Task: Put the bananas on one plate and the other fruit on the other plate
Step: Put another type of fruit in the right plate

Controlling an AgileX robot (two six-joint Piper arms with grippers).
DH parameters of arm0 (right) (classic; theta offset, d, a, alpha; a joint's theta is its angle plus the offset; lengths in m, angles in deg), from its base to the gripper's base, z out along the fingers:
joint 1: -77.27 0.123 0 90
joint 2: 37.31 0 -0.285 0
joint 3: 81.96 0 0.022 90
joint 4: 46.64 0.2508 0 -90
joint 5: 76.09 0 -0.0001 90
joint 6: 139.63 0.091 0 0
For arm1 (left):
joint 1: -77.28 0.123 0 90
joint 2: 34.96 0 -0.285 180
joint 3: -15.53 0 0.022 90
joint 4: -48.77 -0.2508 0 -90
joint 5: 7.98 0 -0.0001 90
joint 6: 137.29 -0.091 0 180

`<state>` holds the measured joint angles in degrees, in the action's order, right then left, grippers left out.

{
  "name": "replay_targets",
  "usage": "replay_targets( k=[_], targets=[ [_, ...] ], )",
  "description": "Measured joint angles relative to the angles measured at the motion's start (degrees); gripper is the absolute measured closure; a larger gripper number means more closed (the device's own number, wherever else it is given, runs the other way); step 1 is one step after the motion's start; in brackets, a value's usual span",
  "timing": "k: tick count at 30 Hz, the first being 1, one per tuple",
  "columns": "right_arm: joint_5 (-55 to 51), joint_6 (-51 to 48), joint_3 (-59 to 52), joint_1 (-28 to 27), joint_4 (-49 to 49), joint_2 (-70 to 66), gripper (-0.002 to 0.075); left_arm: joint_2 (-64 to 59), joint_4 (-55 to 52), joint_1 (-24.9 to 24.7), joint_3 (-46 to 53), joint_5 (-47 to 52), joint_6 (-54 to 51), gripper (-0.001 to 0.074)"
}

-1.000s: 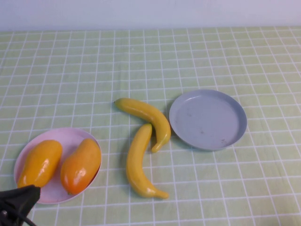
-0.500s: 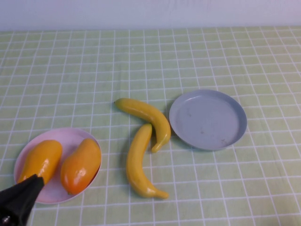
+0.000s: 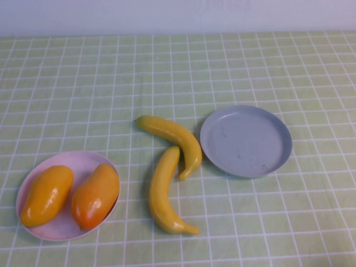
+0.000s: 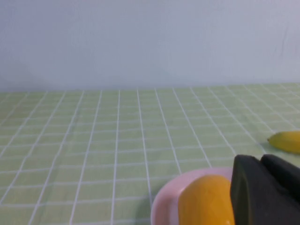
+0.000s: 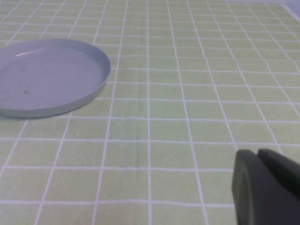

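Grey-blue plate (image 3: pixel 246 141) right of centre, bare; pink plate (image 3: pixel 65 194) near left, holding both mango-shaped fruits (image 3: pixel 71 196) side by side. Two bananas (image 3: pixel 169 172) on the checked cloth (image 3: pixel 83 83) between the plates, touching, the far one just beside the grey rim. Left gripper (image 4: pixel 265 192) near the pink plate, right gripper (image 5: pixel 265 187) over cloth near the grey plate; jaw state of both: shut, empty.

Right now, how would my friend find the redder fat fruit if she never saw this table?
Start at the pink plate in the near left part of the green checked cloth. Two plump fruits lie on it side by side. She wants the redder fruit, the one nearer the bananas; its neighbour is paler yellow-orange.
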<state>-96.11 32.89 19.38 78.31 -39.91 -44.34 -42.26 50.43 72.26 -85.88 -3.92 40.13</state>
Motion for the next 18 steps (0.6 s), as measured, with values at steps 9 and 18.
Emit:
replay_targets(
  k=[9,18],
  targets=[
    [0.0,0.0,0.0,0.0,0.0,0.0,0.0743,0.0,-0.5,0.1,0.1,17.1,0.6,0.0733],
    [0.0,0.0,0.0,0.0,0.0,0.0,0.0743,0.1,-0.9,0.1,0.1,17.2,0.7,0.0733]
  ],
)
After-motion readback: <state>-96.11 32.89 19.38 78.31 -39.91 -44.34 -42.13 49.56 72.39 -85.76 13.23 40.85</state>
